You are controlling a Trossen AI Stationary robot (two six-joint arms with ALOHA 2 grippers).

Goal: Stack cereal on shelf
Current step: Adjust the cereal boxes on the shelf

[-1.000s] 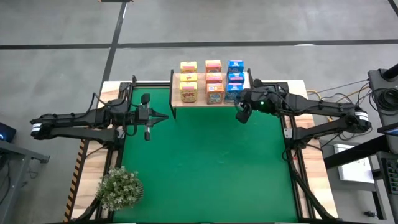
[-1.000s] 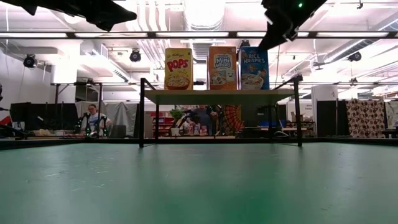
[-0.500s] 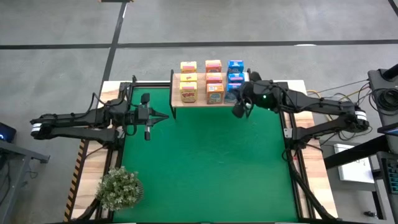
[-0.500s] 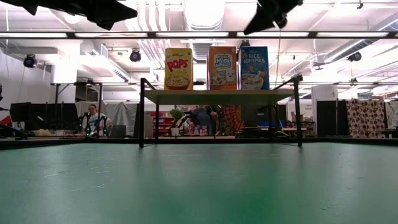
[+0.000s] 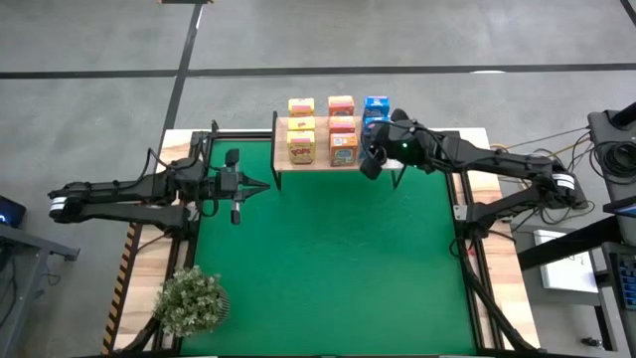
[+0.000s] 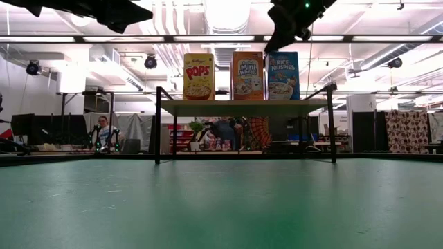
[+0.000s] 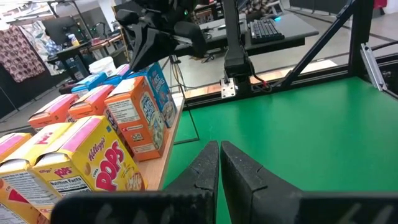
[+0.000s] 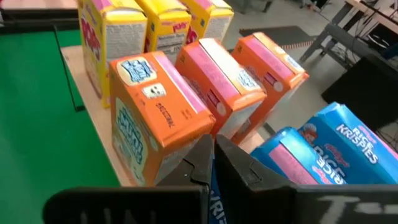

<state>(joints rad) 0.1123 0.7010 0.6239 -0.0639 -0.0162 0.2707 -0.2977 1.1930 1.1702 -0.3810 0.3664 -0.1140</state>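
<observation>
Cereal stands on the shelf at twelve o'clock on the green mat: three columns of three boxes, yellow boxes toward nine, orange-pink boxes in the middle, blue boxes toward three. Low view shows the front row upright on the plank, Pops, Mini-Wheats, Rice Krispies, black legs beneath.

Right gripper hangs over the shelf's front edge at the blue column, covering the nearest blue box from above. Its fingers are pressed together, nothing between them; the wrist view looks down past them onto the front orange-pink box and the blue tops just beside. Whether the tips touch a box, cannot tell.

Left gripper waits at nine o'clock over the mat's edge, well apart from the shelf, fingers closed tight and empty, pointed toward the shelf end and the right arm beyond.

Potted plant sits at seven o'clock, near the mat's corner. A person is seated in the room behind the table.
</observation>
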